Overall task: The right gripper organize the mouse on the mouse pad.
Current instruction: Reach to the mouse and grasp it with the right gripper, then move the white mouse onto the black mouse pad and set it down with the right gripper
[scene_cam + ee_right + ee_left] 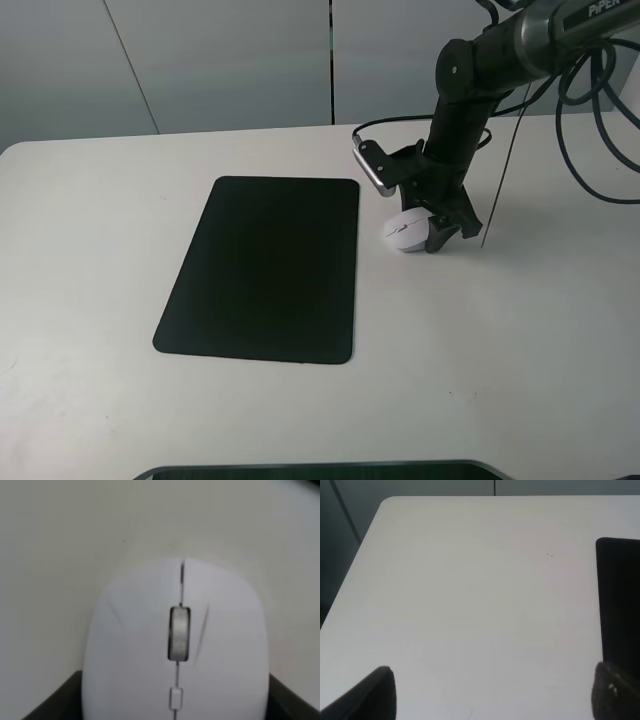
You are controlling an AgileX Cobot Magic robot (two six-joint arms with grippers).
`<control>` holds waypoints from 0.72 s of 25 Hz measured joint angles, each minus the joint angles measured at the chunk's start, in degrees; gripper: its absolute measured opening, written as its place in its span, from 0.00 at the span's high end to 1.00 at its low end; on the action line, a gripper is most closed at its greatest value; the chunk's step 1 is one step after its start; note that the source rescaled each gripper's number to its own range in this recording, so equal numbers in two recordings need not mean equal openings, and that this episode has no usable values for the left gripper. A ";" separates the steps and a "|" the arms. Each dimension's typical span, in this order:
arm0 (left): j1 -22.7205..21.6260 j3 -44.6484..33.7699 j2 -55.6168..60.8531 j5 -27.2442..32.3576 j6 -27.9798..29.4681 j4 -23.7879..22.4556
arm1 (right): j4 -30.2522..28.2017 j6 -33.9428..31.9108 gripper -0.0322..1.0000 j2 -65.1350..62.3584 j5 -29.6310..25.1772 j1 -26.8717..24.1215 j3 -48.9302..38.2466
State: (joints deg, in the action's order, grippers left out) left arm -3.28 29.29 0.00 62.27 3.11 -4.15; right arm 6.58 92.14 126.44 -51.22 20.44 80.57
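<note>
Right wrist view: the mouse (175, 640) sits between the fingers (50, 702) of the right hand (428, 232), squeezed tight, on the table (500, 350). The grab looks done. The pad (265, 270) lies beside the hand, not touching the mouse. Next, I think: lift the mouse, carry it over the pad, and set it down softly.

The right hand (425, 230) is a matte black two-fingered claw with blocky, angular fingers (441, 237). Above the right hand is a dark grey tubular arm (450, 120) with a round joint cap (455, 66). Farther above, the upper link carries white "PiPER" lettering (603, 8). Beside the right hand, on the wrist, sits a small silver-grey camera box (372, 166) fed by a thin black cable (395, 120) — thicker black cables (561, 120) loop off the arm above. The left hand (495, 700) shows only two dark rounded fingertips (375, 695), one flecked with pale specks.
</note>
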 joint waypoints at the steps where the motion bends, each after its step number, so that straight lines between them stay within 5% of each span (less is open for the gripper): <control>1: 0.00 0.00 0.00 0.00 0.00 0.00 | 0.00 -0.23 0.97 0.00 0.00 0.00 0.00; 18: 0.00 0.00 0.00 0.00 -0.22 0.00 | 1.72 -2.45 0.97 0.09 -3.10 0.00 1.96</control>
State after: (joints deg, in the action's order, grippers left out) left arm -3.28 29.29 0.00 62.27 2.89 -4.15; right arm 8.30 89.69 126.52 -54.32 20.44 82.53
